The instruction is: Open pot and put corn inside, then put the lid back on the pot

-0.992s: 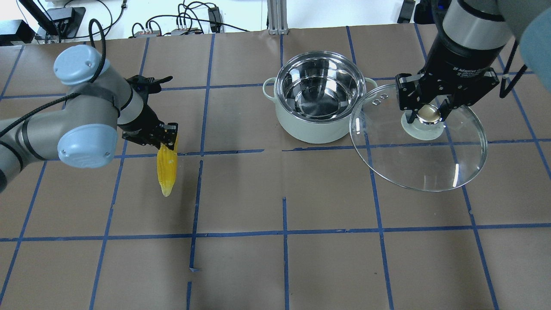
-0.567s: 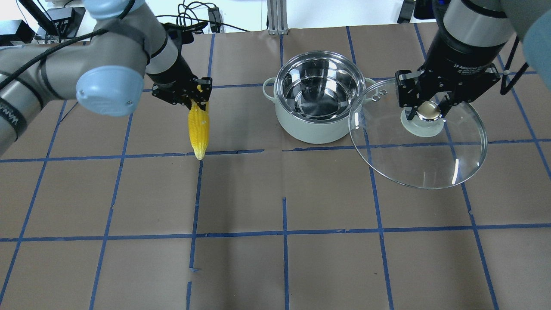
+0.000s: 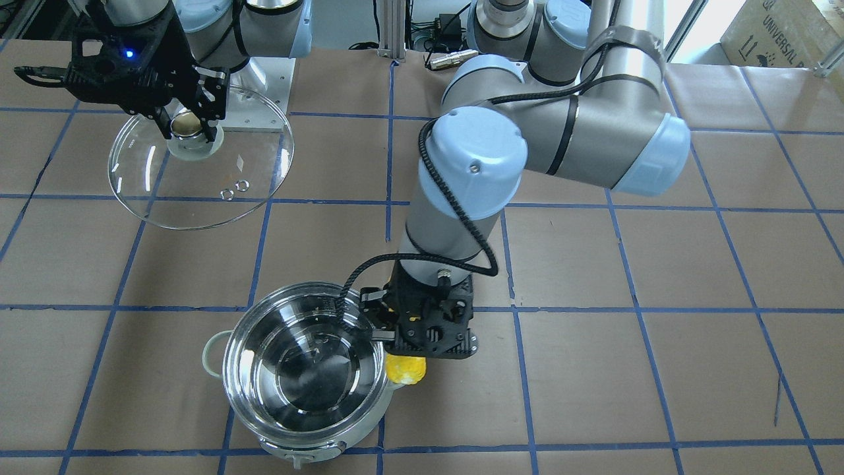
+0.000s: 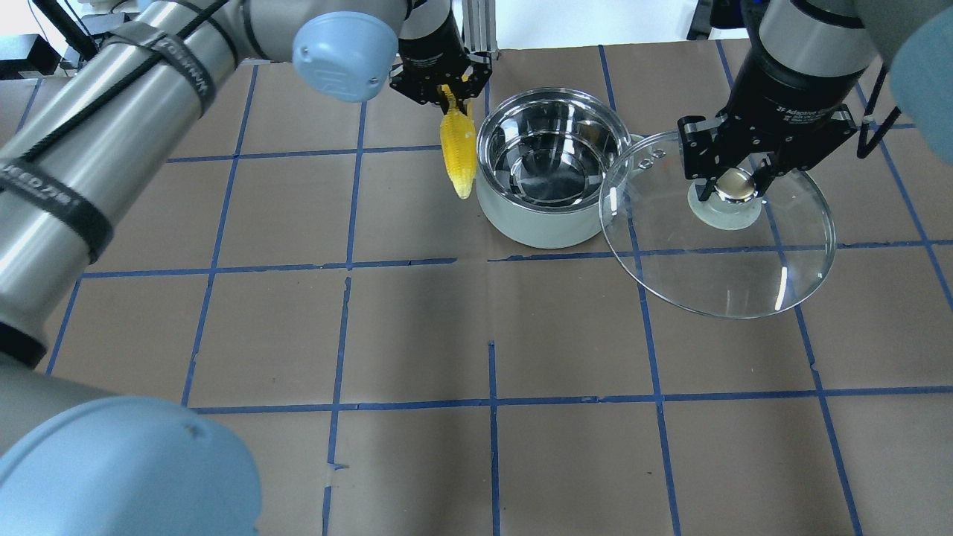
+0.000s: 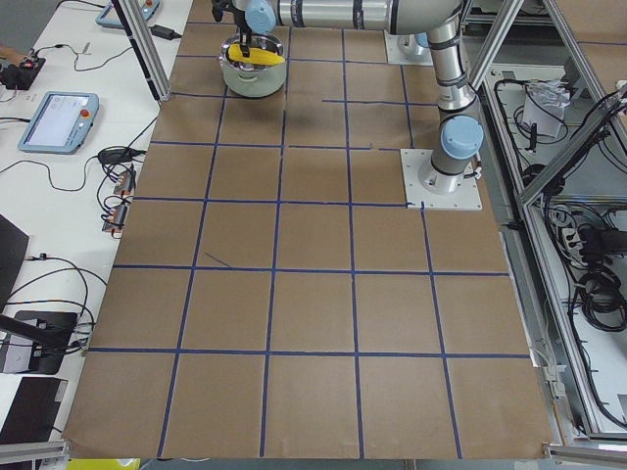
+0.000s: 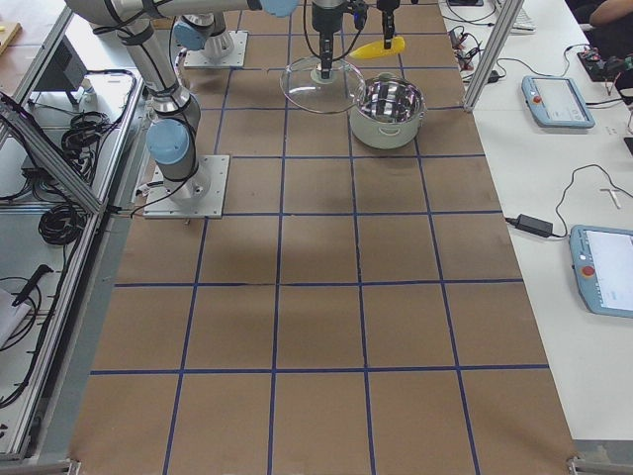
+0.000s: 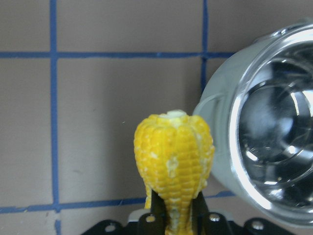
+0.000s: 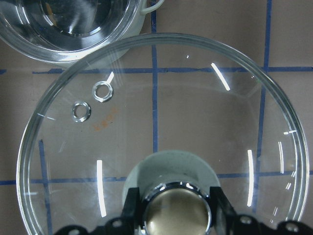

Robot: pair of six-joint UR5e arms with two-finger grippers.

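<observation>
Corn (image 4: 457,152) is up in the air, pinched at its far end by L gripper (image 4: 445,88), fingers pressed onto the cob from both sides; tapered tip points twd the near side. It sits just left of the pot (image 4: 536,223), close to the rim but outside the opening in the overhead view. L wrist cam shows the cob end-on w/ pot wall & a loop handle (image 7: 205,105) just to its right.

Pot stands open on the table (image 4: 417,335), far-centre, shiny steel inside showing, pale mint body.

Lid (image 4: 715,268) is off the pot, held above the table to the right of it. R gripper (image 4: 733,186) is clamped on the lid's knob (image 8: 176,210), one finger (image 8: 131,210) each side of the gold disc. Lid's left edge overlaps the pot's right side in the overhead view; whether they touch, can't tell. Two vent holes (image 8: 92,101) lie on the pot side of the glass
</observation>
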